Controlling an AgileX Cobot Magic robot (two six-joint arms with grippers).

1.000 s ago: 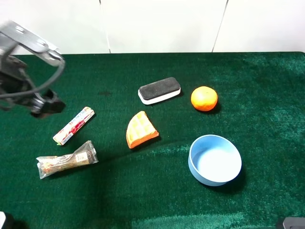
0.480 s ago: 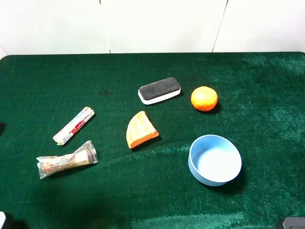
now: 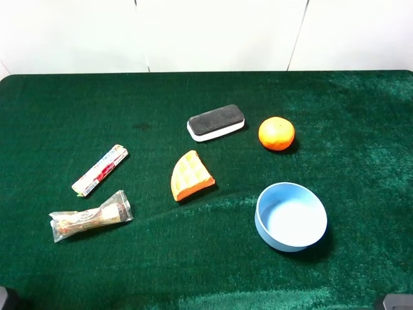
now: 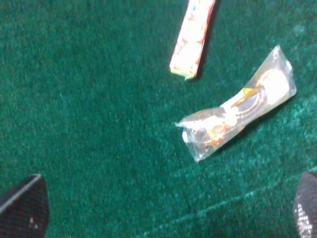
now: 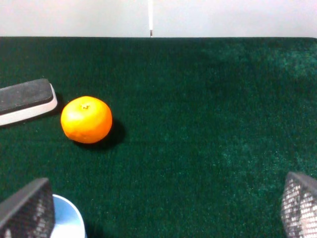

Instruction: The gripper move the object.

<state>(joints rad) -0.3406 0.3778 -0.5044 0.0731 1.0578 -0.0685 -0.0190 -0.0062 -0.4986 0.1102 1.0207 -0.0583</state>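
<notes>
Lying flat on the green cloth table [image 3: 361,116], the candy stick pack [image 3: 99,170] sits on the left side of the exterior high view, angled with its far end toward the middle and its near end toward the left edge. Just beside it on the near side rests a clear-wrapped snack bar [image 3: 90,216], apart from the pack and not touching it. The left wrist view confirms this pairing: the pack [image 4: 192,37] runs partly out of frame, with the wrapped bar [image 4: 237,109] nearby and a strip of bare cloth between them. Both dark fingertips of the left gripper [image 4: 163,210] appear at opposite lower corners of that view, spread wide, holding nothing and clear of both items. An orange waffle wedge [image 3: 191,175] lies near the table centre, a black-and-white eraser [image 3: 216,122] farther back, and a tangerine [image 3: 276,133] just right of the eraser. A blue bowl [image 3: 290,216] stands upright on the near right. In the right wrist view, the right gripper [image 5: 163,210] likewise shows its two tips far apart and unloaded, above the cloth with the tangerine [image 5: 86,119], the eraser's end [image 5: 26,100] and the bowl's rim [image 5: 69,218] in sight. Only a small part of each arm is visible in the exterior high view.
</notes>
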